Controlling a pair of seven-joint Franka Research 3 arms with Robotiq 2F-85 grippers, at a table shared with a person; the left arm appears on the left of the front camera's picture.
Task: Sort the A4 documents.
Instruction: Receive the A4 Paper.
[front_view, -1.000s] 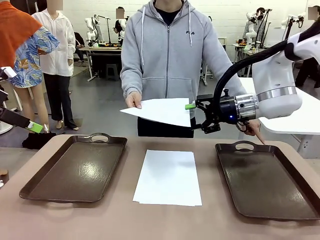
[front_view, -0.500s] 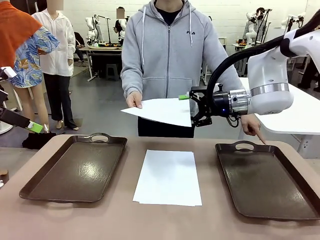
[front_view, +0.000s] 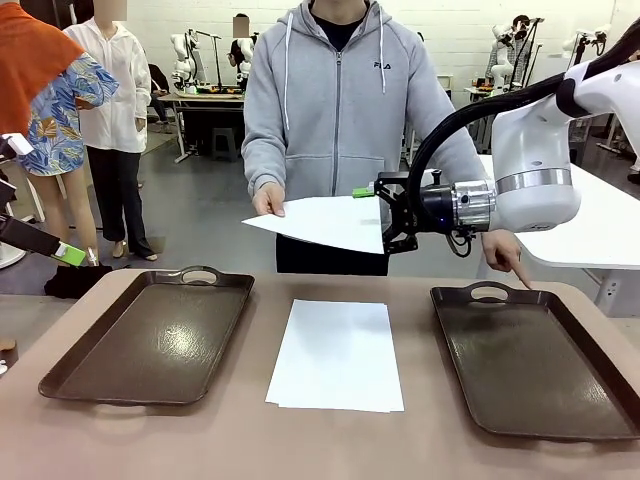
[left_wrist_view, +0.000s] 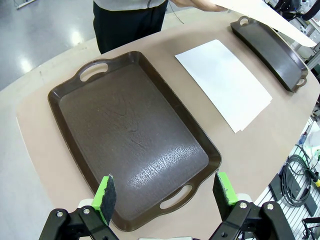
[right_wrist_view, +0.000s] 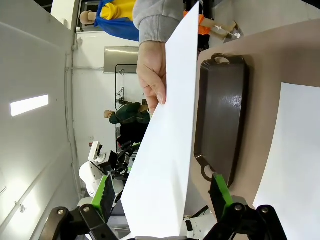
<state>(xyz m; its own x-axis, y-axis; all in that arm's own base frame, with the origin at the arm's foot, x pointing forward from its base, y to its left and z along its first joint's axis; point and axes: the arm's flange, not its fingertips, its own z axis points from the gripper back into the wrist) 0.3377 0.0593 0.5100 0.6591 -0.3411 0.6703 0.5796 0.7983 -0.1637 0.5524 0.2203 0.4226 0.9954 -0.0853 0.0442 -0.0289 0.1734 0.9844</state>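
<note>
A person across the table holds out one A4 document (front_view: 318, 221) (right_wrist_view: 167, 145) in one hand (front_view: 266, 201). My right gripper (front_view: 378, 217) (right_wrist_view: 163, 196) is open, with one green pad above and one below the sheet's right edge, not pinching it. A small stack of A4 documents (front_view: 337, 352) (left_wrist_view: 224, 82) lies flat at the middle of the table. My left gripper (left_wrist_view: 166, 192) is open and holds nothing, hovering over the near handle of the left tray (left_wrist_view: 130, 135).
Two dark brown handled trays flank the stack: the left tray (front_view: 150, 335) and the right tray (front_view: 540, 360). The person's other hand (front_view: 510, 262) points a finger down at the right tray's far handle. A white table stands behind on the right.
My right gripper has moved left, so its open fingers now straddle the edge of the held sheet. The person's hands and the stack have stayed put.
</note>
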